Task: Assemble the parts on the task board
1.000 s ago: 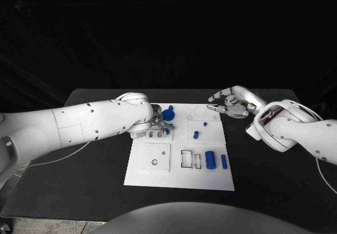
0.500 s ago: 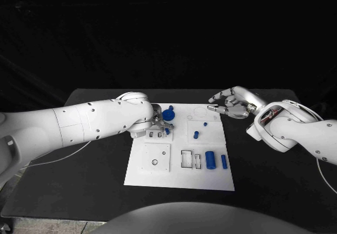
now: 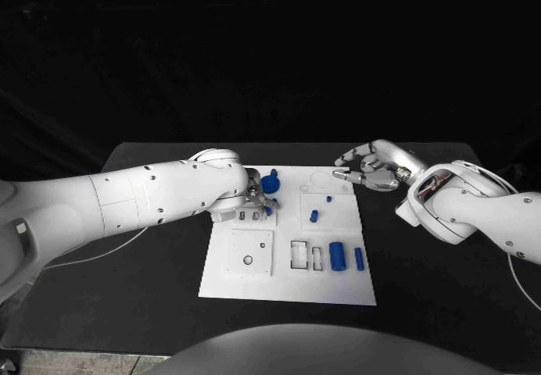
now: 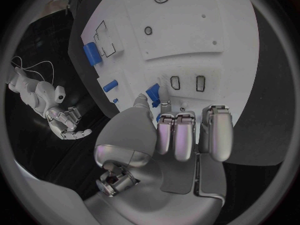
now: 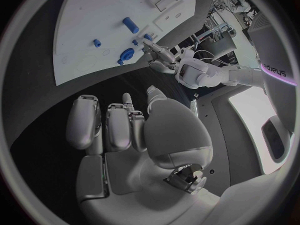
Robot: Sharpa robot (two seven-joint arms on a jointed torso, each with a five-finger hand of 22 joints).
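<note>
Task board (image 3: pixel 288 269), white, mid-table: a round blue part (image 3: pixel 270 184) near its far left corner, two small blue pegs (image 3: pixel 314 216) toward the centre, a blue cylinder (image 3: pixel 337 255) and a thin blue bar (image 3: pixel 360 259) near its right edge. Left hand (image 3: pixel 255 205) sits over the board's far left, fingertips at a small blue part (image 4: pixel 152 91) (whether it is gripped, I cannot tell). Right hand (image 3: pixel 370 168) hovers by the board's far right corner, fingers loosely curled and holding nothing.

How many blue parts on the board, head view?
7 visible: large round part with a small one beyond it; a small one at the left hand's fingertips; two small pieces mid-board; two cylinders near right. That hand may hide more.
</note>
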